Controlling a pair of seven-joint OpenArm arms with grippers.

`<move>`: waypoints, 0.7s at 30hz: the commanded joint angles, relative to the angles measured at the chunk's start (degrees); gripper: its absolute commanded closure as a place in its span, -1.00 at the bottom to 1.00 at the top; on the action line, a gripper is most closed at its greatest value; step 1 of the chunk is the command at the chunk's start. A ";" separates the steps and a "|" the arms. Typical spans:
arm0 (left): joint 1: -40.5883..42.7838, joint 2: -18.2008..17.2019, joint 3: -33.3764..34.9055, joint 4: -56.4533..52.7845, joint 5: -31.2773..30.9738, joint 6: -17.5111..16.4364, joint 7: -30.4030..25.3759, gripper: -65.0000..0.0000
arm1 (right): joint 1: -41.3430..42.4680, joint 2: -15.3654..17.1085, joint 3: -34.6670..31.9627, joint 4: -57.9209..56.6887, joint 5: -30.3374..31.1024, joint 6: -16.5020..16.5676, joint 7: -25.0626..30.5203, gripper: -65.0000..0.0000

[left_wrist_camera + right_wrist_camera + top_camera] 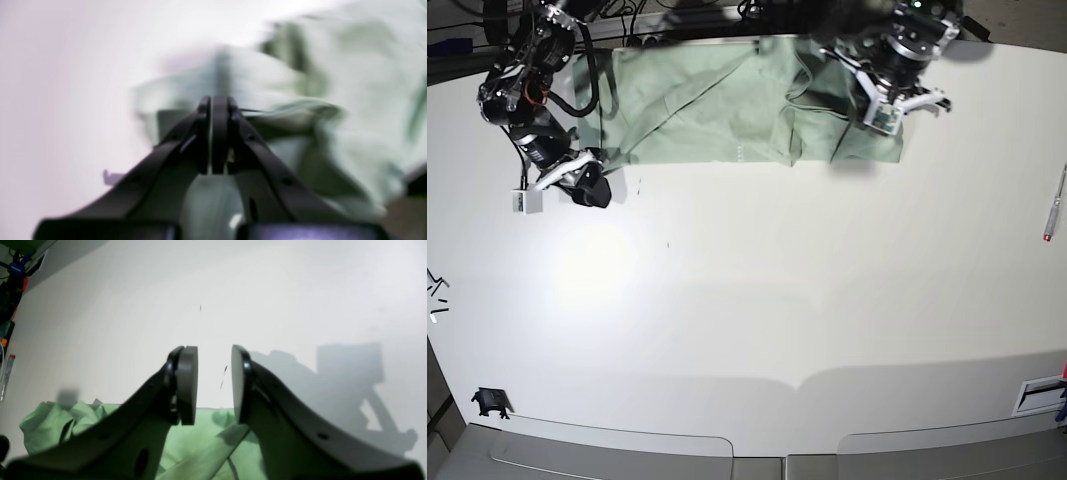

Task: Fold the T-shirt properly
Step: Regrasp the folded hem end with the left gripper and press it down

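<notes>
The T-shirt (717, 110) is a pale mint-green cloth lying creased along the far edge of the white table (757, 300). My left gripper (885, 118) hovers over its right end. In the blurred left wrist view that gripper (215, 98) is shut, with bunched T-shirt (350, 66) cloth at and beyond its tips and a taut edge running off to the right. My right gripper (592, 190) stands just off the shirt's left corner. Seen from the right wrist, this gripper (213, 350) is open over bare table, nothing between its pads, with the T-shirt (203, 436) beside it.
A pen (1054, 205) lies near the table's right edge. A small black clip (489, 402) sits at the front left corner, and a white label (1037, 395) at the front right. Cables and gear crowd the back left, behind the right arm.
</notes>
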 commanded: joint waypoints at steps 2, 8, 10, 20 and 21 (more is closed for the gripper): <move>0.17 0.11 -1.77 -0.39 -4.02 -0.22 -1.33 1.00 | 0.66 0.76 0.20 1.05 1.53 0.15 1.51 0.51; 0.33 0.13 -2.27 -5.81 -11.89 -4.61 0.70 1.00 | 0.63 0.76 0.20 1.05 1.49 0.15 1.51 0.51; 0.31 0.15 -2.27 -5.81 -12.70 -5.38 0.92 1.00 | 0.63 0.76 0.20 1.05 1.51 0.15 1.51 0.51; -0.04 0.13 -2.23 -7.37 -14.78 -5.38 -0.24 1.00 | 0.63 0.74 0.20 1.05 1.88 0.15 1.49 0.51; -0.17 0.13 -2.23 -8.15 -15.34 -5.40 -0.26 1.00 | 0.63 0.74 0.20 1.05 1.88 0.15 1.49 0.51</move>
